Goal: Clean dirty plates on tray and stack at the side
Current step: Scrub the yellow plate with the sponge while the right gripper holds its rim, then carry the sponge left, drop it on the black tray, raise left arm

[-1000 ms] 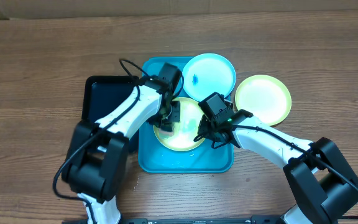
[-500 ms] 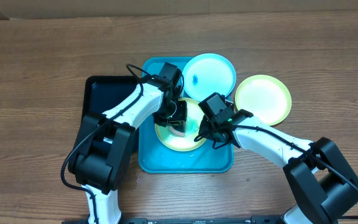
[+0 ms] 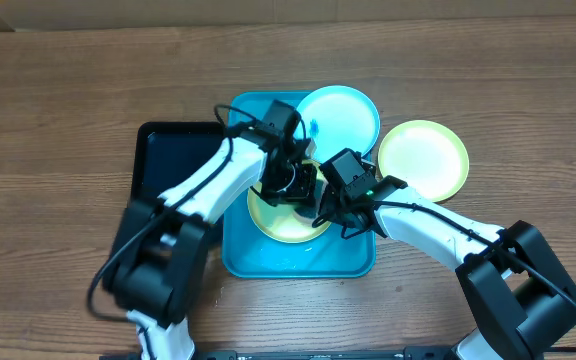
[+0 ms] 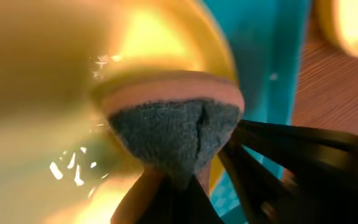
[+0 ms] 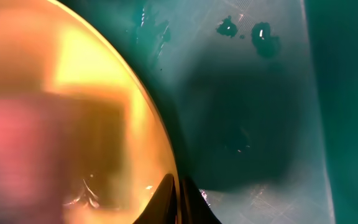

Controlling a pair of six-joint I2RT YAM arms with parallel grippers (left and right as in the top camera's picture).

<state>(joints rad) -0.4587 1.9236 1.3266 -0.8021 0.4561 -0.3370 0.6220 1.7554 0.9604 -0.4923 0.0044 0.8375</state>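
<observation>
Status: roughly a third done, by my read.
- tray (image 3: pixel 298 262) sits mid-counter (image 3: pixel 58 280). Its near end is bare, and the right wrist view shows droplets on its floor.
- right gripper (image 5: pixel 179 198) is fully closed, pinching the near right rim of the yellow-green plate (image 3: pixel 278 222) lying in the tray. It looks like a steadying hold.
- left gripper (image 3: pixel 293 183) is clamped on a sponge (image 4: pixel 176 134), pink with a dark scrub face, held against that same plate. There are wet glints around it, so I read it as mid-scrub. Can't tell if it's clean, since the arms cover most of it.
- second yellow-green plate (image 3: pixel 423 158) is on the counter just right of the tray. No smudge is visible, so it's likely finished and the base of the stack. Nothing is on it yet.
- light blue plate (image 3: pixel 343 115) is farthest, resting over the tray's far right corner. It has a blue smudge (image 3: pixel 314 127) near its left edge and isn't cleaned.

Left to do: finish this plate, scrub the blue one, stack all three at the side.
</observation>
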